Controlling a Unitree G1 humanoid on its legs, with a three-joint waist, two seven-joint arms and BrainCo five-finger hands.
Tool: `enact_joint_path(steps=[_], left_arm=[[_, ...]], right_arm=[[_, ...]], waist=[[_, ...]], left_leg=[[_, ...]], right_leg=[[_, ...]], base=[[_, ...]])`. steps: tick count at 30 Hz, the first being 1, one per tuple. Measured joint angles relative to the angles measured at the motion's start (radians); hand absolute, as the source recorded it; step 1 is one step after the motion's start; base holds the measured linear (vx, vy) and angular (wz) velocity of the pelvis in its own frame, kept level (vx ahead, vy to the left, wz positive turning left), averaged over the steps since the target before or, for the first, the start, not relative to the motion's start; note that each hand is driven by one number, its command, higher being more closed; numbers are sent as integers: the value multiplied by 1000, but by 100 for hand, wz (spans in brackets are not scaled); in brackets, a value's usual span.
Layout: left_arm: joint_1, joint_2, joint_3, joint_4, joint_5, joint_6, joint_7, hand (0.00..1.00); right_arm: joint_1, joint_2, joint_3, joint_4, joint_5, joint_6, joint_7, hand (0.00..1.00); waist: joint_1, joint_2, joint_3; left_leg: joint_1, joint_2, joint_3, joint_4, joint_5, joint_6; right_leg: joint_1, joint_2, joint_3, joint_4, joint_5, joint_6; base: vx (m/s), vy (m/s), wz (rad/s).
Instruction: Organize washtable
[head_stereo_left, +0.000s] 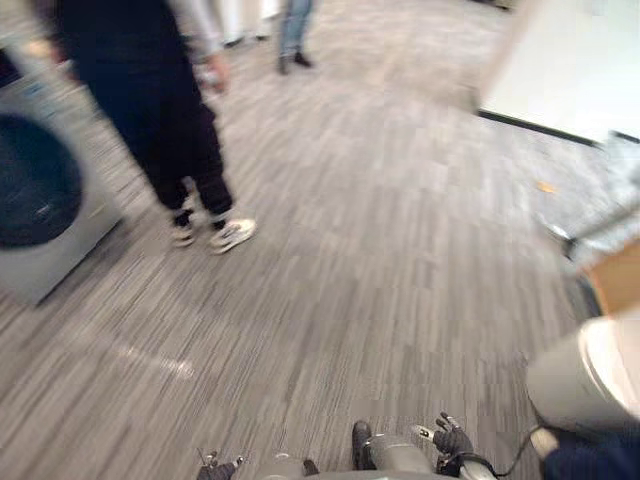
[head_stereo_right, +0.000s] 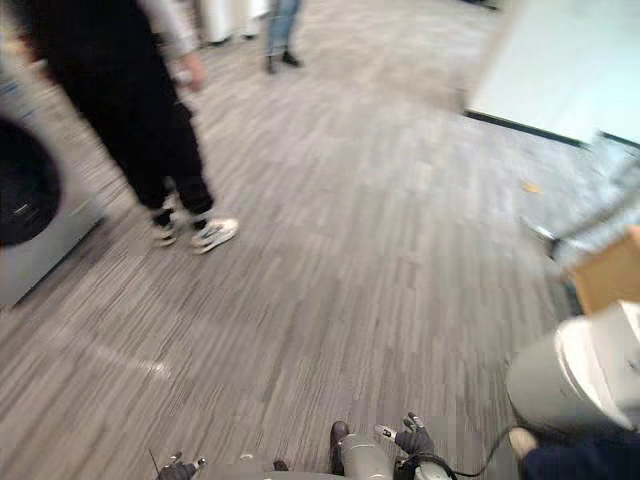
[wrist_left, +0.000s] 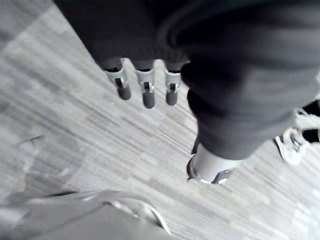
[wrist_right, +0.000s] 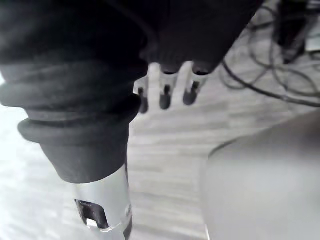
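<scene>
A grey front-loading washing machine stands on the floor at the robot's far left. Its round dark door faces out over the floor, and its body is cut off by the edge of the head views. Low on the right, close to the robot, sits a grey round tub with something white, a lining or a cloth, over its rim. It is too blurred to tell what lies inside. Machine and tub are well apart, with the floor between them. The left hand and the right hand hang above the floor, fingers straight, holding nothing.
</scene>
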Motion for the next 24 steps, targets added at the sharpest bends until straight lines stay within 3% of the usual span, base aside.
enact_joint_path(steps=[1, 3, 4, 5, 7, 9, 12, 14, 15, 16, 19, 24], left_arm=[[4, 12, -6, 37, -5, 22, 2, 0], [26, 6, -30, 59, -4, 24, -2, 0], [24, 10, -43, 58, -3, 24, -2, 0], [25, 16, -53, 58, -3, 23, -2, 0], [25, 27, -64, 61, -3, 23, -3, 0], [20, 17, -72, 71, -4, 24, -4, 0], [21, 10, -72, 70, -8, 22, -4, 0], [16, 9, -66, 66, -26, 19, -3, 0], [13, 7, -66, 66, -43, 17, -1, 0], [9, -4, -68, 67, -45, 17, 1, 0], [3, 3, -67, 64, -50, 8, 2, 0], [8, 5, -71, 77, -50, 7, 1, 0]], right_arm=[[-18, 4, -8, 41, 2, 9, -1, 0], [11, -10, -10, 40, 2, 6, 0, 0], [13, -9, -20, 45, 4, 6, -2, 0], [11, -12, -21, 62, 4, 9, -2, 0], [8, -9, -18, 72, 3, 13, -2, 0], [3, -20, -22, 72, 3, 16, -1, 0], [-7, -31, -2, 89, 2, 17, -1, 0], [-16, -38, 23, 110, 2, 17, -2, 0], [-16, -37, 23, 115, 2, 17, -3, 0], [-14, -46, 21, 115, 2, 15, -5, 0], [-8, -34, 11, 116, 3, 15, -4, 0], [1, -29, -10, 112, 0, 15, -3, 0]], waist=[[2, -39, 9], [-25, -7, -8], [-29, -6, -9], [-43, -10, -14], [-43, -18, -15], [-43, 4, -17], [-32, 14, -13], [-16, 10, -4], [-4, 6, 0], [3, 22, -7], [5, -2, -7], [-16, -4, -19]], left_leg=[[111, -41, 154, -81, 42, 4], [181, -46, 205, -171, 76, 7], [214, -61, 246, -230, 99, 13], [210, -64, 282, -244, 107, 16], [200, -71, 320, -240, 108, 16], [197, -50, 323, -234, 122, 11], [163, -32, 230, -170, 132, 12], [121, -62, 34, -124, 132, -2], [141, -101, -88, -170, 134, -14], [184, -124, -127, -259, 128, -36], [210, -164, -89, -340, 156, -23], [267, -218, -109, -397, 174, 4]], right_leg=[[40, -96, -102, 103, -62, 4], [131, -105, -199, 114, -107, -19], [181, -118, -212, 102, -119, -3], [214, -123, -206, 61, -133, 20], [251, -117, -184, -57, -153, 55], [275, -65, -139, -171, -88, 52], [287, -28, -87, -242, -38, 32], [289, -20, -44, -242, -18, 26], [288, -20, -18, -253, -4, 35], [291, -17, -1, -282, 12, 51], [309, -42, 31, -382, 94, 60], [372, -83, 13, -421, 108, 83]], base=[[89, 36, -197], [45, 63, -124], [-28, 27, -104], [-51, -7, -94], [-92, -90, -73], [-70, -99, -70], [-33, -74, -58], [-22, 6, -59], [-45, 64, -67], [-45, 76, -53], [-29, 112, -33], [-5, 115, 17]])
